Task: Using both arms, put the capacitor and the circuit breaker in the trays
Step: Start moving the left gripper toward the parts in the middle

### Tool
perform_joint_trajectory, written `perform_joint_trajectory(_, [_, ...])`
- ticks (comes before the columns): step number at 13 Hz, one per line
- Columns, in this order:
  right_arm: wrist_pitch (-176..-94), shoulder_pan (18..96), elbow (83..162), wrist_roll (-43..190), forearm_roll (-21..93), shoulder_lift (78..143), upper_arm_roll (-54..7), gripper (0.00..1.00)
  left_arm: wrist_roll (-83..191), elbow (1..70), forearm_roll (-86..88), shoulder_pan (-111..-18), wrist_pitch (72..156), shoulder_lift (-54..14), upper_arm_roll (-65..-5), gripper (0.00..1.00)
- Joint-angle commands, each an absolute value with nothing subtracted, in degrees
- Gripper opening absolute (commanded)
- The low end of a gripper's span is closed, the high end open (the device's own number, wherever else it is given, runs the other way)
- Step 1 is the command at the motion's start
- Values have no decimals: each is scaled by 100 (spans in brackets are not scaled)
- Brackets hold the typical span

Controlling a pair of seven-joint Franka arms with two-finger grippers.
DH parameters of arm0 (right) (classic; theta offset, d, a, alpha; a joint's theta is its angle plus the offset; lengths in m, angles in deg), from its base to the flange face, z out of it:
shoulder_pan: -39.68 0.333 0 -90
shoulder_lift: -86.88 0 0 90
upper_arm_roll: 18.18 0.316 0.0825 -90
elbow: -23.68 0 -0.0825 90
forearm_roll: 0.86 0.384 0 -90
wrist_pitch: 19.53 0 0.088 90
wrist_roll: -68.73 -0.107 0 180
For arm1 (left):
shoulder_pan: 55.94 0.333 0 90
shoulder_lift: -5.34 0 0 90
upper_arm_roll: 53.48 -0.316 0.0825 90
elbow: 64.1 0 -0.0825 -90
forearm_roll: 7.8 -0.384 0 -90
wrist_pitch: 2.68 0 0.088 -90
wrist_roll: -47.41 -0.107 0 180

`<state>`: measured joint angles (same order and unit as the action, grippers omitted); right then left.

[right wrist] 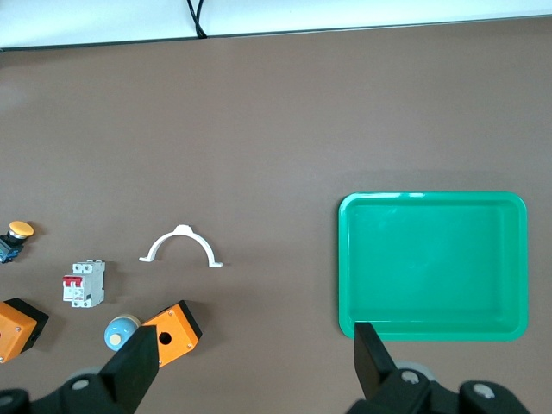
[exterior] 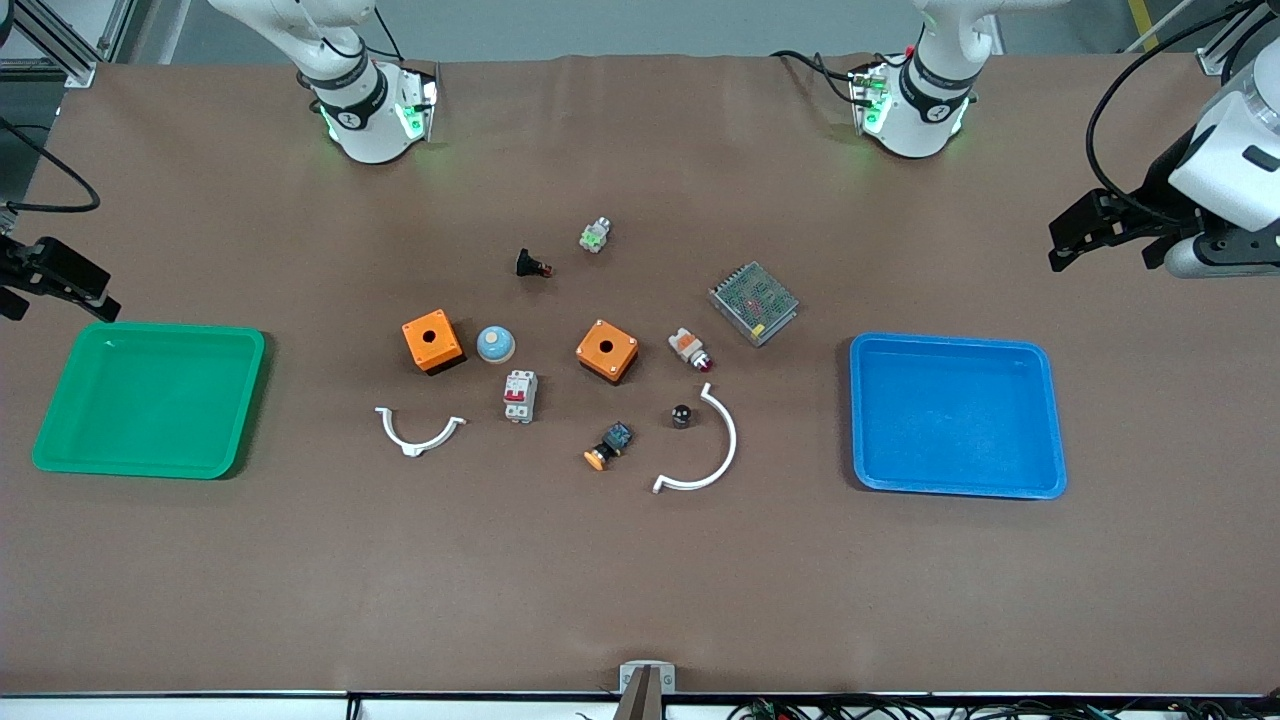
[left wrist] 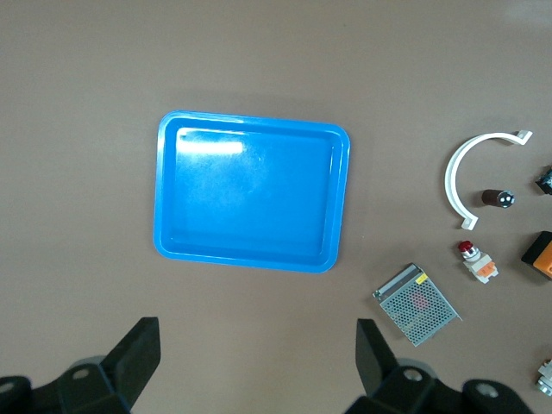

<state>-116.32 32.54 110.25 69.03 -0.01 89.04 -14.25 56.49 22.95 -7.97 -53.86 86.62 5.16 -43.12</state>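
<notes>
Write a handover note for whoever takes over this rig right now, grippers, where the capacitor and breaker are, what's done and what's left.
Left gripper: open, holding nothing, up near the blue tray at the left arm's end of the table.
Right gripper: open, holding nothing, up near the green tray at the right arm's end.
Capacitor: on the table, inside the curve of the larger white bracket.
Circuit breaker: on the table, nearer the front camera than the blue dome.
Done: nothing; both trays hold nothing.
Left: pick up both parts and place them.
</notes>
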Motion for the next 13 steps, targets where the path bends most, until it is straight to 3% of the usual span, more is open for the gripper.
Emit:
perform_joint_trajectory(1, [-11559, 3150, 10955, 6890, -121, 8899, -1335, 100, 5568, 2212, -709, -5401, 8636, 499, -4302, 100])
perform_joint_trajectory(8, [-11577, 3142, 10955, 6890, -112, 8899, -1335, 100, 5725, 2212, -779, -5646, 8705, -18, -4241, 100])
perform_joint_trajectory(13, [-11586, 3221, 10955, 6881, -51, 8986, -1326, 100, 6980, 2230, -814, -6481, 9469, -748, -4223, 100])
